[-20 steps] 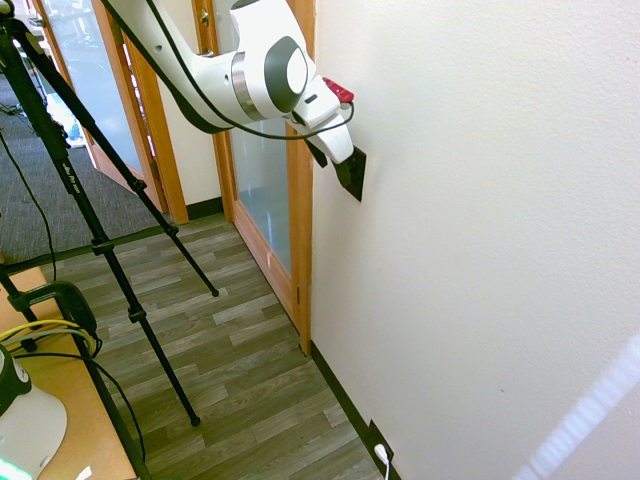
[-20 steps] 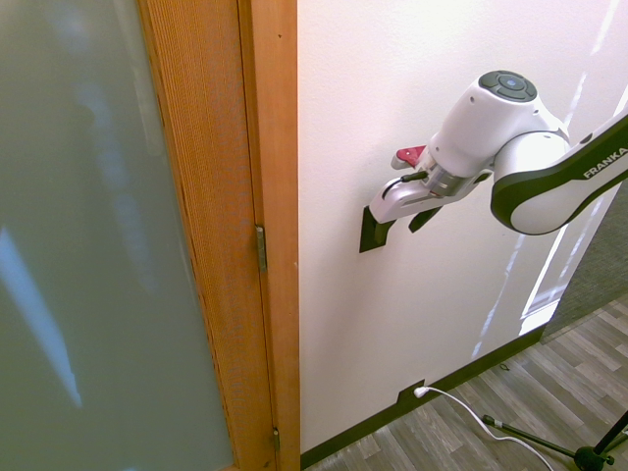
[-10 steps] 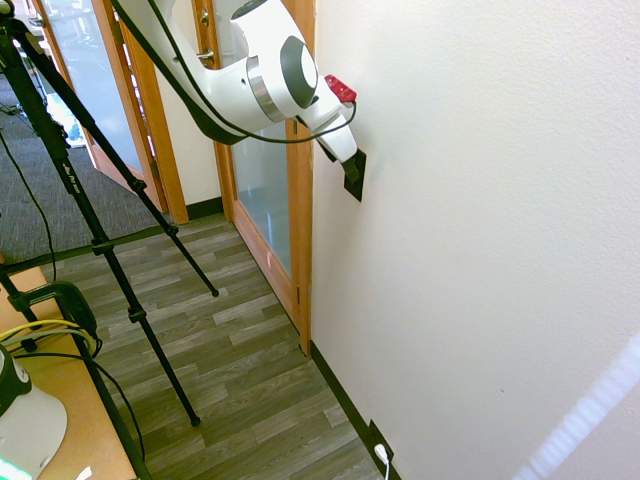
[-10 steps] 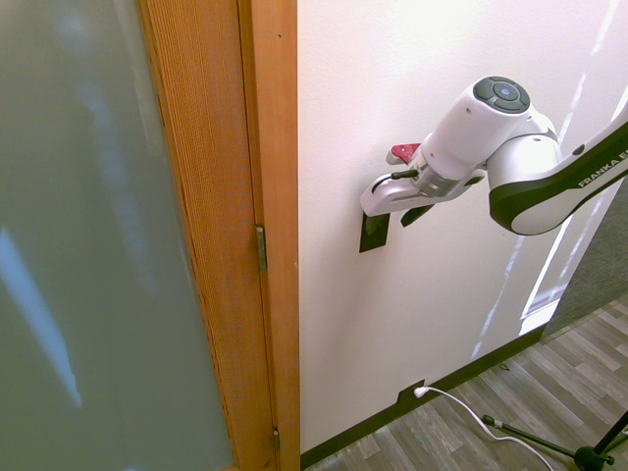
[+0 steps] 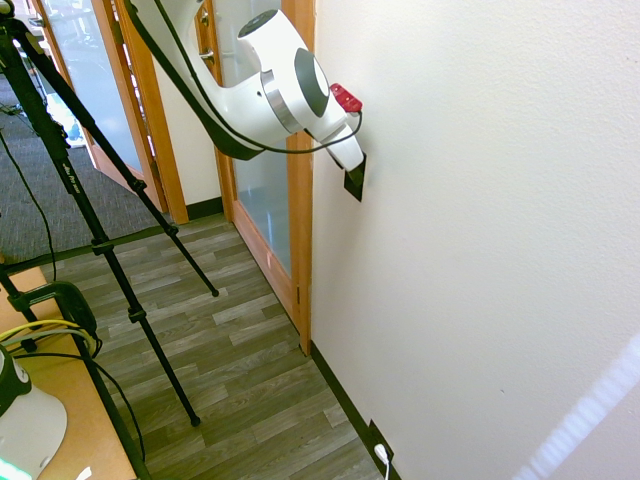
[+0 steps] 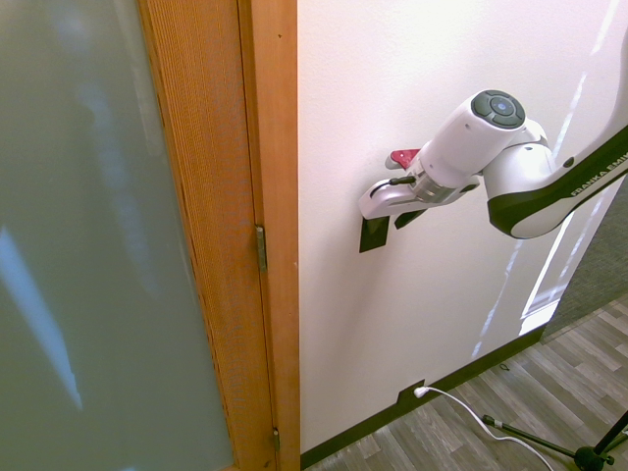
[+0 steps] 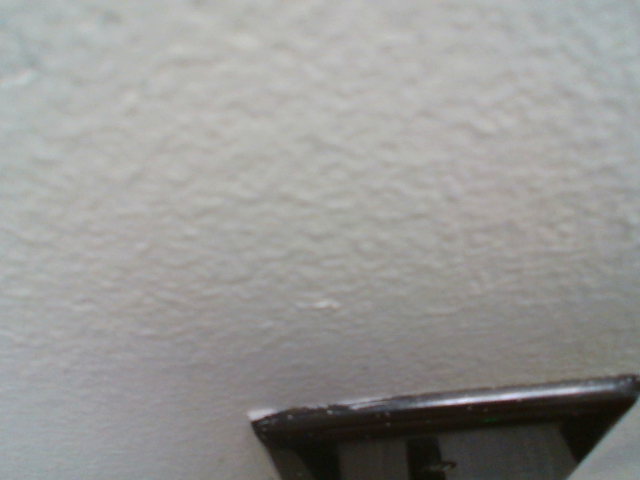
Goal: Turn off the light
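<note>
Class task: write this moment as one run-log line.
task: light off | gripper: at switch, fingers hidden | switch: black plate on wall beside door frame | contact: unclear

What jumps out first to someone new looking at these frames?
The white arm's gripper close to the black light switch on the white wall, just beside the wooden door frame. Next, low on that wall at the baseboard, a black outlet plate with a white plug.
</note>
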{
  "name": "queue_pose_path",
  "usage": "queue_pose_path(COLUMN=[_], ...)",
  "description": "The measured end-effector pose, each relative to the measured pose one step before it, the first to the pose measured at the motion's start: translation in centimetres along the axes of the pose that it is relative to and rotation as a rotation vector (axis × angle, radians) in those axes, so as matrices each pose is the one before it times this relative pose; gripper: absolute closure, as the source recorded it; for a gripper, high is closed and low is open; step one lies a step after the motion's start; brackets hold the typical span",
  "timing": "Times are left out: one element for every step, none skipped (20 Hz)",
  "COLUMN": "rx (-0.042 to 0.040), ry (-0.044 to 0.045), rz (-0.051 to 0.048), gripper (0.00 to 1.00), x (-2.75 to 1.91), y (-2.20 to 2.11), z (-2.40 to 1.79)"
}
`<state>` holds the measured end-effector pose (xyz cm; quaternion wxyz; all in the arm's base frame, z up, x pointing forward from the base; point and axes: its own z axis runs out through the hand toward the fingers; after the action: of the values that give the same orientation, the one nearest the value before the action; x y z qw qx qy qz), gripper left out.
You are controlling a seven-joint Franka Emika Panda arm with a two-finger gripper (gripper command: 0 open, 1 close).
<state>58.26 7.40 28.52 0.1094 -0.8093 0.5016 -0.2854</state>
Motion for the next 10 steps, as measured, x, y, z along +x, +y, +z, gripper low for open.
queue_pose_path(rx=[0.00105, 0.00081, 0.00128, 0.00140, 0.00069, 0.00007, -0.00237, -0.00188, -0.00193, -0.00545], ry=[0.00085, 0.00044, -0.00016, 0.00008, 0.00042, 0.00083, 0.00236, 0.00193, 0.00201, 0.00430], rz=[0.00248, 0.00180, -0.00006, -0.00076, -0.00107, -0.00135, -0.00133, -0.00067, -0.00008, 0.00041], gripper=[1.00, 1.00, 1.00, 1.00, 1.00, 1.00, 1.00, 1.00, 1.00, 1.00], x=[-0.003, -0.030, -0.043, -0.066, -0.090, -0.088, -0.066, -0.052, -0.011, 0.045], y=[-0.025, -0.048, -0.067, -0.100, -0.111, -0.110, -0.091, -0.067, -0.040, 0.020], z=[-0.023, -0.023, -0.027, -0.036, -0.036, -0.032, -0.009, -0.007, 0.001, 0.038])
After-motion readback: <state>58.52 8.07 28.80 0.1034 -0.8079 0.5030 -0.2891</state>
